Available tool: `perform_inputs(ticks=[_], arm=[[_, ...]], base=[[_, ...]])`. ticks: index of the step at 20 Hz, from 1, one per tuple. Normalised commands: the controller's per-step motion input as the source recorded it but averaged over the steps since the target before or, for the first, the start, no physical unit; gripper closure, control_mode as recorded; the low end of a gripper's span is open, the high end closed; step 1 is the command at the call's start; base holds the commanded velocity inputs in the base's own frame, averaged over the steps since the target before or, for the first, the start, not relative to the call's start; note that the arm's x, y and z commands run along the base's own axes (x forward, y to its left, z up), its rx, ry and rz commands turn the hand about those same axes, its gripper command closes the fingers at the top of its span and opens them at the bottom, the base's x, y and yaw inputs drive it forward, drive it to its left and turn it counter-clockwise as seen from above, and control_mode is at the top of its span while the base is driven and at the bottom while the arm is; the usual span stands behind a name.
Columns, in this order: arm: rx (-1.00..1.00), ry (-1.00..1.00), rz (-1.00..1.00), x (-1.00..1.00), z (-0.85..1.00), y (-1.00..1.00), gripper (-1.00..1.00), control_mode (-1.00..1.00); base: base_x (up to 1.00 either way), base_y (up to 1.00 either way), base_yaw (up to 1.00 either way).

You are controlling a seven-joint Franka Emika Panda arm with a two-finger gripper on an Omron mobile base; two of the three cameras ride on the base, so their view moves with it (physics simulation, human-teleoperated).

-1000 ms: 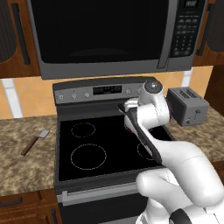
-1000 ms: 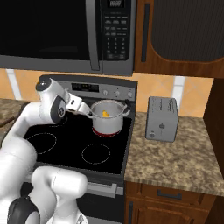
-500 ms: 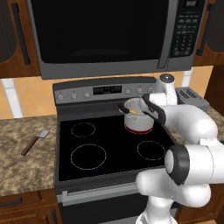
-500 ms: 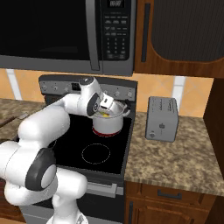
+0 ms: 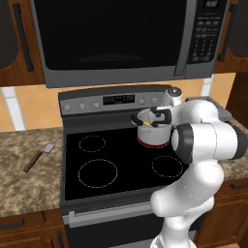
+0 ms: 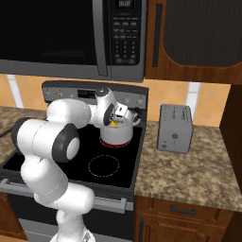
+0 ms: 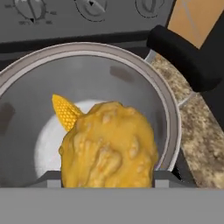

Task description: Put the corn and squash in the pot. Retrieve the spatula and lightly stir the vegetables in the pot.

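Kitchen scene: big microwave point(image 5: 121, 41) at 12 o'clock over the black stove point(image 5: 114, 162), granite counter point(image 6: 189, 160) either side. Toaster point(image 6: 175, 127) sits on the counter at 3 o'clock of the stove in my right base cam. Pot point(image 6: 116, 133) stands on the rear right burner, black handle point(image 7: 186, 57) sticking out toward 1 o'clock in hand cam. My gripper point(image 5: 154, 121) is right over the pot mouth w/ squash point(image 7: 108, 151) clamped between the jaws; lumpy dull-yellow mass sits low center in hand cam, above the pot's inside. Corn point(image 7: 66, 111) lies on the pot bottom, poking out at 10 o'clock from behind the squash. Spatula point(image 5: 38, 157) is on the left counter, well apart from the pot, at 9 o'clock of the stove, blade toward 1 o'clock.
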Motion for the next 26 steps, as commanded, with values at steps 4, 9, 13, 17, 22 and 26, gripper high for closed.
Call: perform_inputs(ticks=[4,9,13,17,22,26], arm=[[-0.03,0.0,0.09,0.48,-0.21,0.0,-1.0,-1.0],[-0.03,0.0,0.03,0.3,0.0,0.03,-1.0,-1.0],[-0.01,-0.01,0.01,0.16,0.03,0.01,-1.0,-1.0],[0.0,-0.03,0.02,-0.06,0.31,0.05,-1.0,-1.0],[0.0,-0.01,0.05,-0.87,0.57,0.68,-1.0,-1.0],[0.0,0.0,0.02,-1.0,0.74,1.0,-1.0,-1.0]], base=[[0.0,0.0,0.0],[0.0,0.0,0.0],[0.0,0.0,0.0],[0.0,0.0,0.0],[0.0,0.0,0.0],[0.0,0.0,0.0]])
